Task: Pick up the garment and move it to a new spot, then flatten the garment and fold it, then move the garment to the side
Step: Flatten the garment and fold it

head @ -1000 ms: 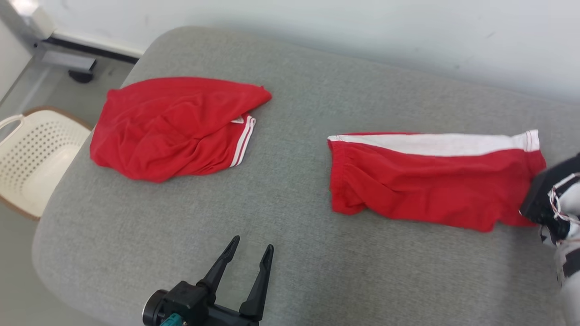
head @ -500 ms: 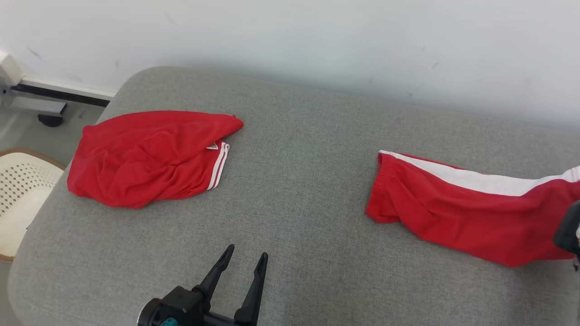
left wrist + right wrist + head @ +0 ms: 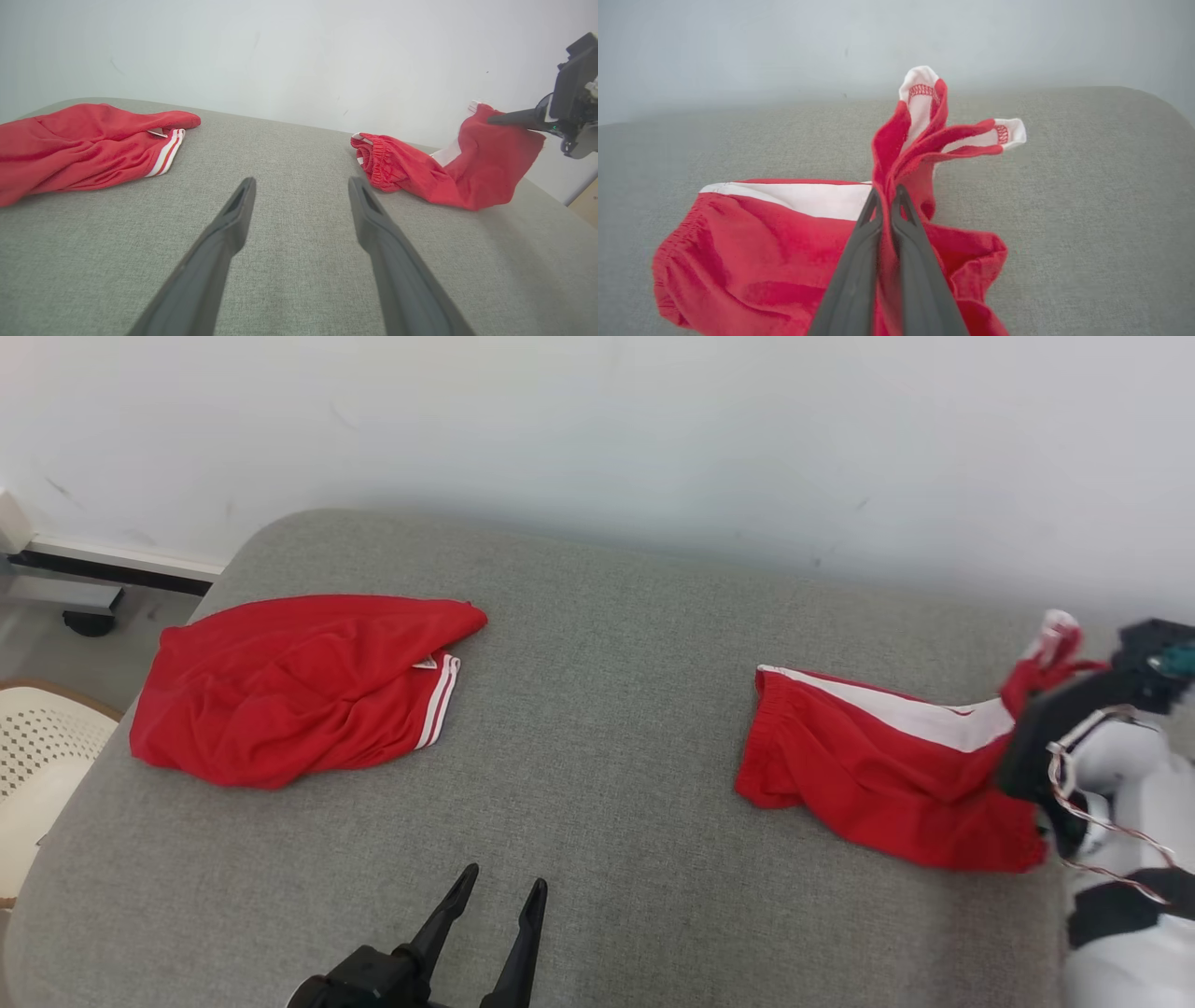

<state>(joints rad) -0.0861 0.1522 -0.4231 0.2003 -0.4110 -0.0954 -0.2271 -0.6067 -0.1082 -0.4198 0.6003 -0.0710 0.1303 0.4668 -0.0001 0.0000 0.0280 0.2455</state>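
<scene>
On the right of the grey cushion [image 3: 607, 709] the red shorts [image 3: 868, 775] no longer lie flat: the right gripper [image 3: 888, 192], clamped on their hem [image 3: 920, 93], has raised that end (waistband [image 3: 764, 737] still down), starting the pickup, while the left gripper [image 3: 502, 882] hangs spread and empty.

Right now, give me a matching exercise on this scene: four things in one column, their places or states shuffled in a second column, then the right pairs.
Column one:
1. left gripper
2. right gripper
3. red garment with thin stripes
4. white basket

Column two:
A. shut on a raised corner of the red shorts with the white panel
B. beyond the left edge of the grey cushion
C. open, nothing between its fingers
D. lying crumpled on the cushion, untouched

Pairs: 1-C, 2-A, 3-D, 4-B.
</scene>
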